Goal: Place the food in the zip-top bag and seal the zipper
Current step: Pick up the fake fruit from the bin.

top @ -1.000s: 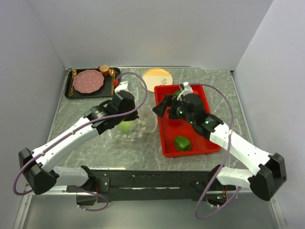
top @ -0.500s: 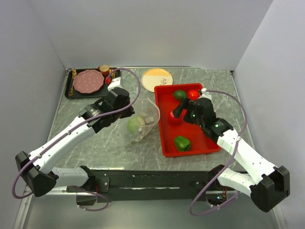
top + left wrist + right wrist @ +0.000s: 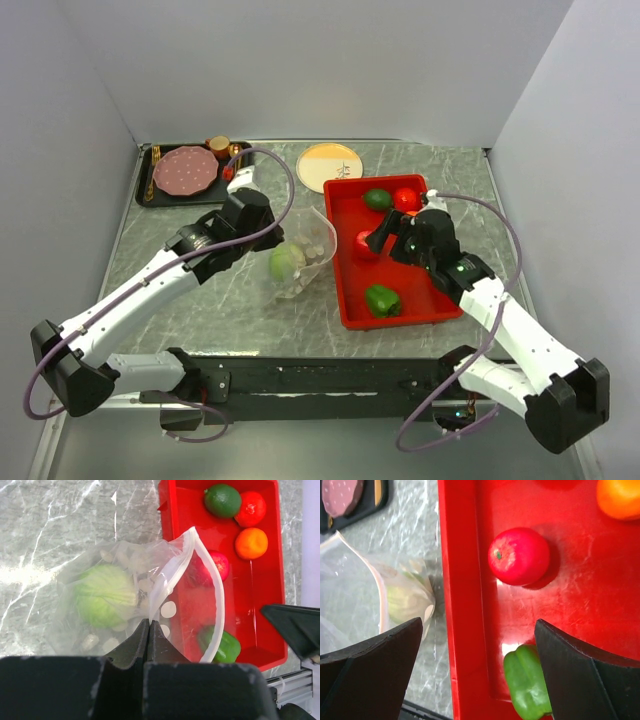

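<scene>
Left wrist view: the left tool (image 3: 150, 626) is pressed together on the mouth edge of the zip-top bag (image 3: 100, 565), whose zipper (image 3: 216, 595) gapes open (one light green vegetable (image 3: 102, 600) lies inside). Right wrist view adds the right tool (image 3: 477, 630), spread above the red tray (image 3: 457, 580), with a red fruit (image 3: 519, 556) at 1 o'clock and a green pepper (image 3: 530, 685) at 5 o'clock. Top external view gives the grey marbled desk (image 3: 200, 310), the white walls (image 3: 300, 70), the bag at 9 o'clock of the tray, and a black tray (image 3: 185, 200) at 11 o'clock.
</scene>
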{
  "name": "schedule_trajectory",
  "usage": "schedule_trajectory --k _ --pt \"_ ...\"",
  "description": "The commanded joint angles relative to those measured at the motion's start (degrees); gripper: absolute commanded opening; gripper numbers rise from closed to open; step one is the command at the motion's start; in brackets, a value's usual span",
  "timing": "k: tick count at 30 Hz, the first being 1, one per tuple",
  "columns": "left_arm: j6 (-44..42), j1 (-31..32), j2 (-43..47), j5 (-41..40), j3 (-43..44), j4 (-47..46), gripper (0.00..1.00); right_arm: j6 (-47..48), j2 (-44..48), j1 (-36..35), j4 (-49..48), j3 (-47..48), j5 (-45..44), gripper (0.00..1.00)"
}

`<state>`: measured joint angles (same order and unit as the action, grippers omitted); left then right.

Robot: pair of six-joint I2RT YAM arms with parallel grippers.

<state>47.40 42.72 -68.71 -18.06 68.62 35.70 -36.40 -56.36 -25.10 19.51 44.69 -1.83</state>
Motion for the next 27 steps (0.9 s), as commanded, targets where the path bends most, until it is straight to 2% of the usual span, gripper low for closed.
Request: schedule_trajectory --k 1,4,12,27 --pt "-0.6 -0.3 3.0 1.0 -1.2 -3.1 0.01 0.0 -5.2 0.5 3.2 3.3 1.4 1.00" --pt "-1.2 -0.3 4.8 0.6 -2.7 -3.8 0.01 -0.2 -6.9 0.6 7.0 5.1 -3.3 1.00" --pt "-0.9 -0.3 4.1 -0.2 -1.7 -3.3 0.01 2.1 -9.7 0.7 8.0 5.4 -4.8 1.00" --pt "-1.1 -0.3 3.1 1.1 -1.2 -1.9 0.01 3.5 -29.7 0.7 6.9 17.3 -4.1 1.00"
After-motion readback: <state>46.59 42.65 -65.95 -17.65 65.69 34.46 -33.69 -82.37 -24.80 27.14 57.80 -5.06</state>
